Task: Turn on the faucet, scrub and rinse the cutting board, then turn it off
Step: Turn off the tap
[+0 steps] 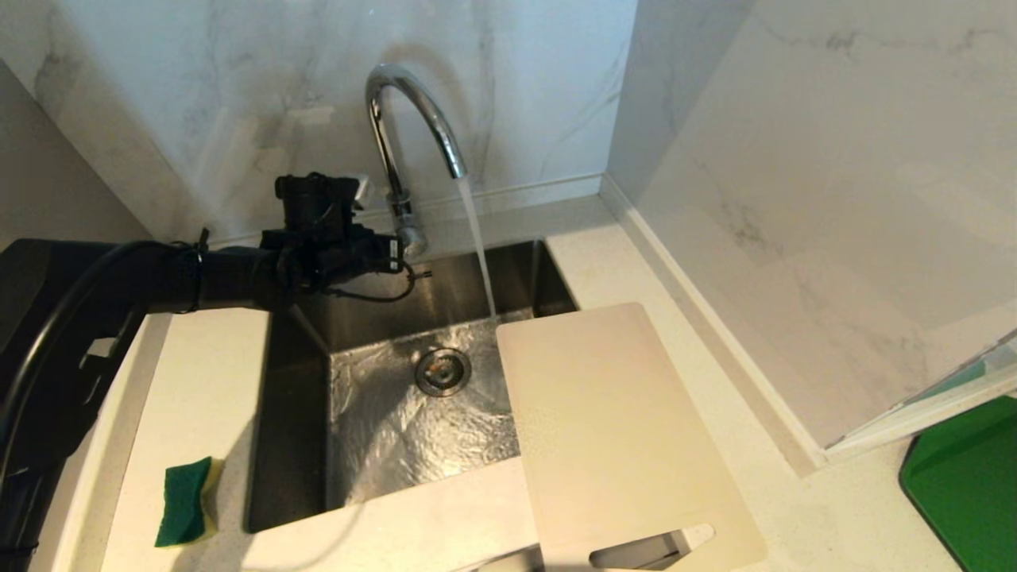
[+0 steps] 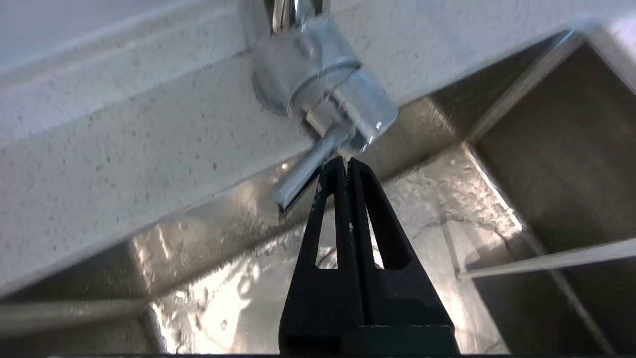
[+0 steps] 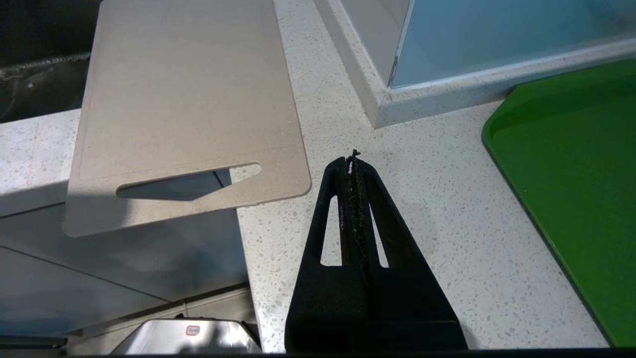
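**Water running, left tool at the faucet lever**

The table (image 1: 199, 373) spans the frame. The cutting board (image 1: 612, 429) lies lower right of centre, overhanging the sink (image 1: 397, 413). The faucet (image 1: 397, 127) stands upper centre, pouring water. The left tool (image 2: 347, 161), closed and empty, touches the lever (image 2: 303, 174). The right tool (image 3: 354, 161) hangs closed, empty, beside the board.

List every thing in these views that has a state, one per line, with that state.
Tall chrome gooseneck faucet: on, water streaming from the spout.
Steel sink: wet, water rippling across its floor.
Off-white plastic cutting board: flat, bridging the counter and the sink's right edge.
Green-and-yellow sponge: lying untouched on the left counter.
Left claw: shut, tips at the faucet's lever.
Right claw: shut, empty, above the counter.
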